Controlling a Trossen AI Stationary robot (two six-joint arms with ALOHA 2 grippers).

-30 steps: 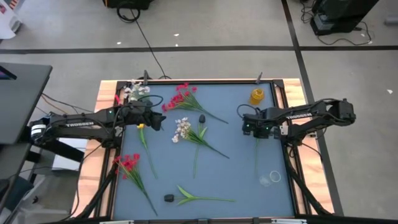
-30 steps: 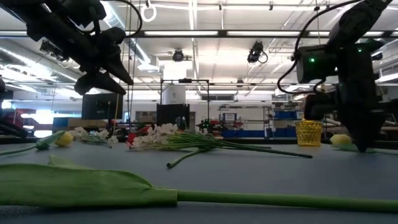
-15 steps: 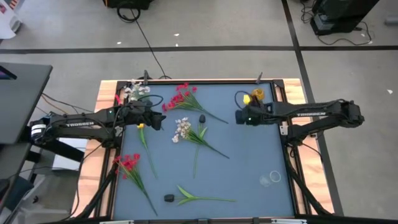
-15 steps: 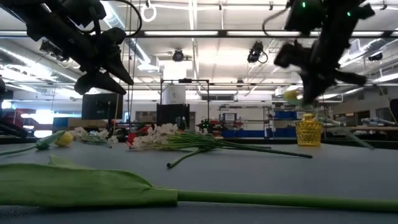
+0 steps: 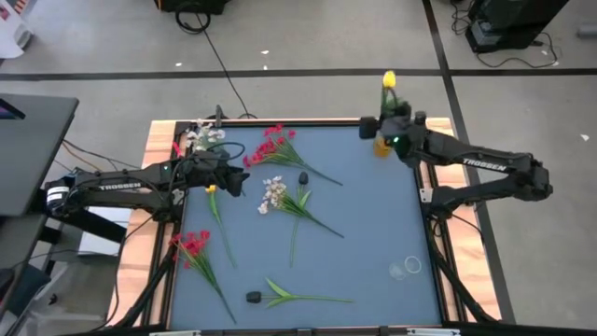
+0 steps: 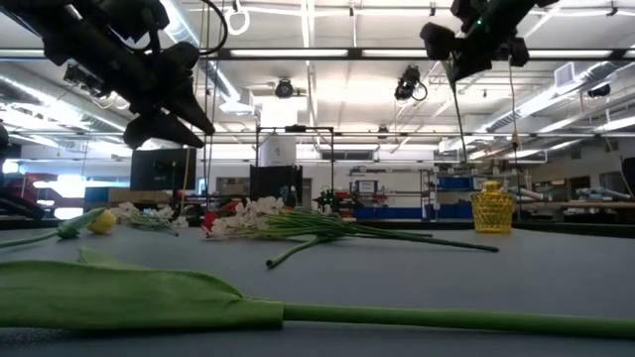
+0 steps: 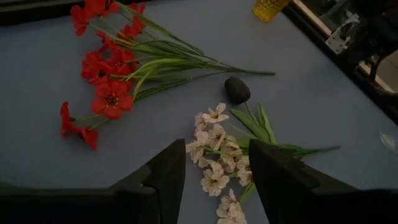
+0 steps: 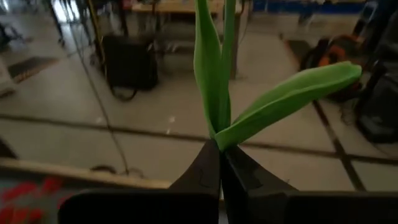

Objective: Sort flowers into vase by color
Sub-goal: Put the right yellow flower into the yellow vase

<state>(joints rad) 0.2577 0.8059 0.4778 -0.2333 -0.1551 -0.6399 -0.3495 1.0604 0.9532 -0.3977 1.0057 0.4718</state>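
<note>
Grey concrete floor (image 5: 308, 37), black cables, bright ceiling strip lights (image 6: 327, 52).

A yellow tulip bud (image 5: 388, 80) on a green stem (image 8: 214, 68) is held in the dark right gripper (image 5: 385, 124). A patterned yellow vase (image 6: 492, 207) is seen just below it, and red blossoms (image 7: 106, 93) and white sprays (image 7: 217, 152) are shown ahead of the dark left gripper (image 7: 214, 180).

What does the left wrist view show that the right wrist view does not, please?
Only the left wrist view shows the blue table with flowers lying on it: a red cluster, a white spray, a dark bud, plus the base of the yellow vase; the left gripper is open with nothing between its fingers.

Only the right wrist view shows the right gripper shut on a green stem with leaves, and the room's floor beyond.

Both share only a few red blossoms, blurred at the right wrist view's edge.
</note>
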